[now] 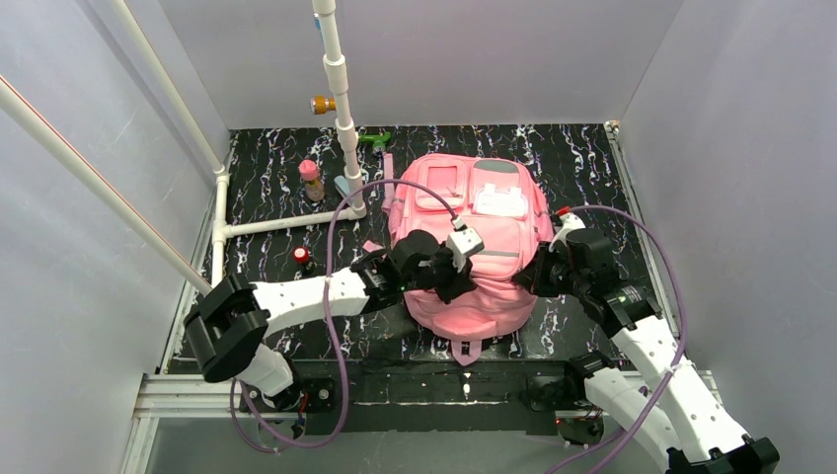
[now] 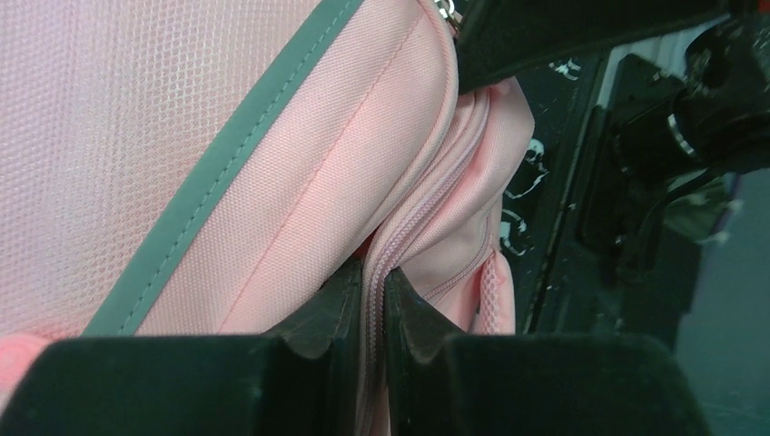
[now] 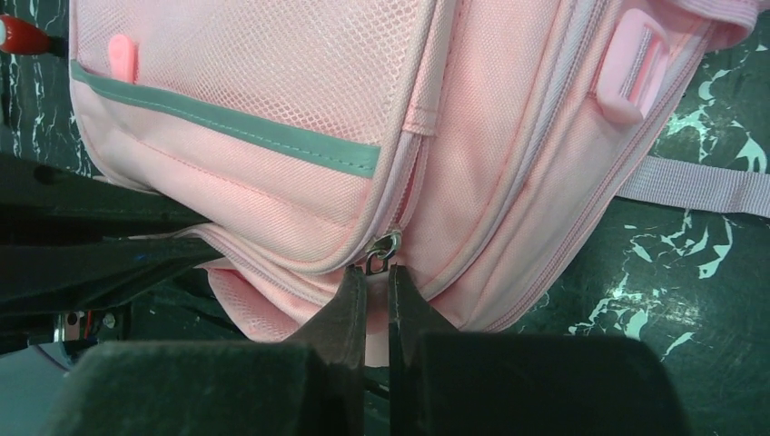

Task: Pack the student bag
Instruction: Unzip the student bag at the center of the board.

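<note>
Pink mesh backpack (image 1: 494,291), zip pull (image 3: 383,247) seemingly pinched

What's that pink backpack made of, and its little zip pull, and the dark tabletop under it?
The student bag looks like matte woven synthetic fabric: fine weave shows, with an open mesh panel on the pocket. The zip pull looks metal, silvery and glinting. The table is black with white marble-like veins; stone or printed laminate, I cannot tell.

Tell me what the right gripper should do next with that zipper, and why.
Probably drag the zipper pull along its track. The right gripper looks shut on it, while the left gripper pinches the student bag at the seam, bracing the fabric.
</note>
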Action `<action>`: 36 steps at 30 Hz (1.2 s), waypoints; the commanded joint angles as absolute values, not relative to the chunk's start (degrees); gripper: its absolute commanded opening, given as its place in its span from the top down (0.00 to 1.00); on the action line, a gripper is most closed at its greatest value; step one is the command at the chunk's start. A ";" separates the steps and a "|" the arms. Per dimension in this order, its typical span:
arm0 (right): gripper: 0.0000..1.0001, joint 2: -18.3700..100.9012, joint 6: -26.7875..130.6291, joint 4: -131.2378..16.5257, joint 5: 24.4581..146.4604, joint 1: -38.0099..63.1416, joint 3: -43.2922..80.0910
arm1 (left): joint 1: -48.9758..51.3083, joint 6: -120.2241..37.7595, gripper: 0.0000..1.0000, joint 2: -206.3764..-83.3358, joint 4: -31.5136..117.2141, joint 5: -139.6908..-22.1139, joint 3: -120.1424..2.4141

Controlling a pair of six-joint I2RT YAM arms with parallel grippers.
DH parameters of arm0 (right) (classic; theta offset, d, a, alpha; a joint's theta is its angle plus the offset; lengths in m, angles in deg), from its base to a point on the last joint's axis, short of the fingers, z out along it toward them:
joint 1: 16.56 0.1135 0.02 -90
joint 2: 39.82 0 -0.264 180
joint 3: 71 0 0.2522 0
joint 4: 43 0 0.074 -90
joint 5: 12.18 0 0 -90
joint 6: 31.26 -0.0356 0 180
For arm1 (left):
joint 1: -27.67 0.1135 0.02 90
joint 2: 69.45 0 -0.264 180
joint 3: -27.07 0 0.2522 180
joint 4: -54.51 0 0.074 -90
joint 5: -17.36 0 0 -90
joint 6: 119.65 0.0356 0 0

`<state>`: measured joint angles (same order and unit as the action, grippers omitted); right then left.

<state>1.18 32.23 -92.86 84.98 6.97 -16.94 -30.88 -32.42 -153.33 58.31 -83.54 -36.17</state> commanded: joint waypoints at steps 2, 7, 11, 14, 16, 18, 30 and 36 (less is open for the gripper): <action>0.99 -0.90 30.90 -97.01 90.04 7.43 -15.95 | -26.31 -46.09 1.00 -159.79 63.10 -89.14 -45.83; 0.99 0.36 22.51 -83.73 95.71 7.44 -20.56 | -30.38 -42.81 1.00 -162.56 63.70 -89.47 -48.77; 0.99 0.80 21.68 -81.72 96.66 7.52 -22.46 | -30.93 -42.52 1.00 -161.22 63.60 -86.23 -47.88; 0.99 -0.23 25.96 -89.48 90.87 7.52 -21.05 | -30.07 -39.77 1.00 -158.74 63.31 -85.23 -46.48; 0.99 0.07 27.91 -94.47 87.62 7.52 -19.14 | -29.26 -40.06 0.90 -157.37 61.58 -87.02 -46.58; 0.99 0.07 28.36 -95.49 85.90 7.52 -18.09 | -29.15 -39.26 0.72 -154.15 58.94 -87.89 -45.71; 0.71 4.16 32.54 -94.70 78.91 7.52 -15.77 | -19.27 -49.96 0.20 -128.08 26.58 -68.94 -36.63; 0.66 5.04 32.98 -95.46 78.79 7.52 -14.13 | -11.83 -62.48 0.21 -128.16 30.01 -76.39 -32.34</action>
